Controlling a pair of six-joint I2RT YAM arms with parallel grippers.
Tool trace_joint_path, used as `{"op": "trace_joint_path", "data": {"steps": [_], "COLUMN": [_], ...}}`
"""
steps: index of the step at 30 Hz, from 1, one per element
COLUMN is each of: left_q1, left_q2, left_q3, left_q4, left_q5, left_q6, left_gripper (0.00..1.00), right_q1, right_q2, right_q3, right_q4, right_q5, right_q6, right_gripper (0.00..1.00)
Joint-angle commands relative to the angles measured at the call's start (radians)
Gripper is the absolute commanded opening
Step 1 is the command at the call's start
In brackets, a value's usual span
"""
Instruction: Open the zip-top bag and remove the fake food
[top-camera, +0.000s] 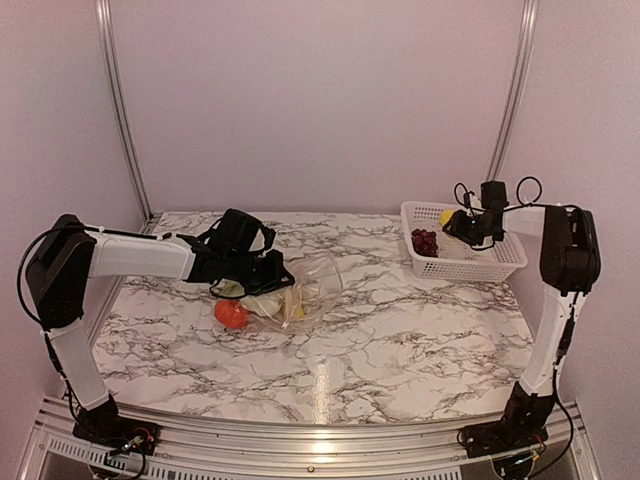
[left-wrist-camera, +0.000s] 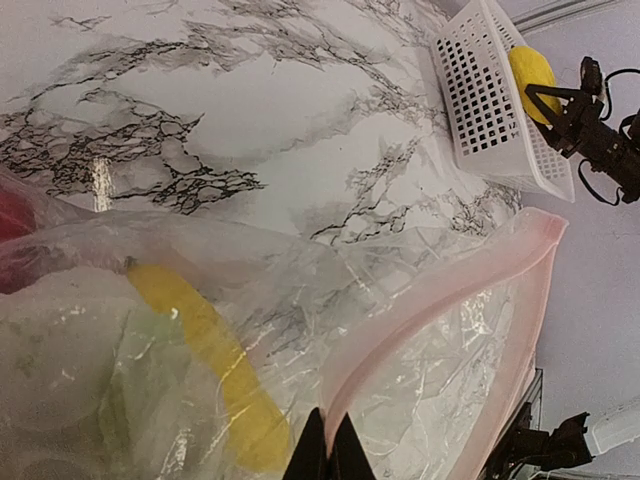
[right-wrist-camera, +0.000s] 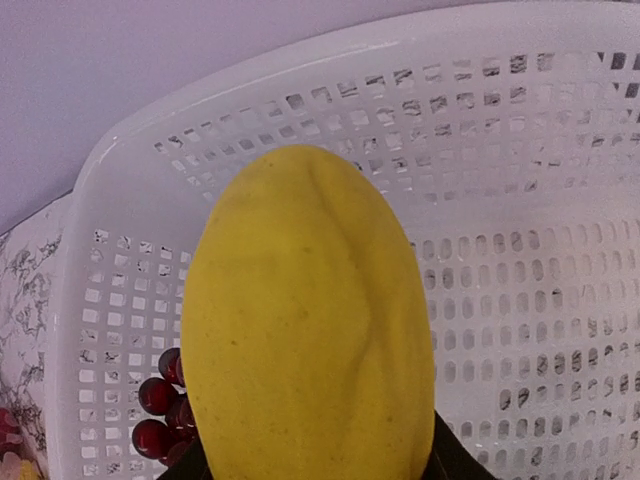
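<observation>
Bright, even light; glare streaks the table (top-camera: 400, 345).

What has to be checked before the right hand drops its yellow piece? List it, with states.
1. Right hand grips the yellow piece: ok.
2. Yellow piece hangs over the white basket: ok.
3. Bare basket floor beside the grape cluster: ok.
4. Left hand shut on the zip-top bag: ok.
5. Bag mouth open: ok.
6. Bag emptied: not ok, a long yellow piece lies inside.
</observation>
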Motion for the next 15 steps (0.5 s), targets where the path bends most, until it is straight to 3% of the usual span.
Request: {"op": "trace_joint_path", "data": {"steps": [1,4,7,15], "left_q1": [0.005,0.005,0.005,0.003], "left_q2": [0.009,0.015,0.018,0.008], "left_q3": [0.019,0.021,0.029,0.043], "left_q4": [-0.017,-0.016,-0.028,-0.03], "left_q5": [-0.01,-0.009,-0.007,0.011], "left_q6": [-0.002,0.001,0.014,0.03], "left_gripper": [0.0,0.0,0.0,0.0], "right_q1": [0.004,0.003,0.004,0.04], "right_q2": [0.065,0.088,0.088,-0.074], "right_q3": [0.101,0.134,0.156,0.122], "right_q4": [-0.062,-0.09,-0.105,-0.121], "right_q5": [0.019,0.007,0.004,-0.021], "right_q6": [-0.035,-0.053,-0.056,-0.074], "right_gripper": [0.52,0.65,0.71,0.71]}}
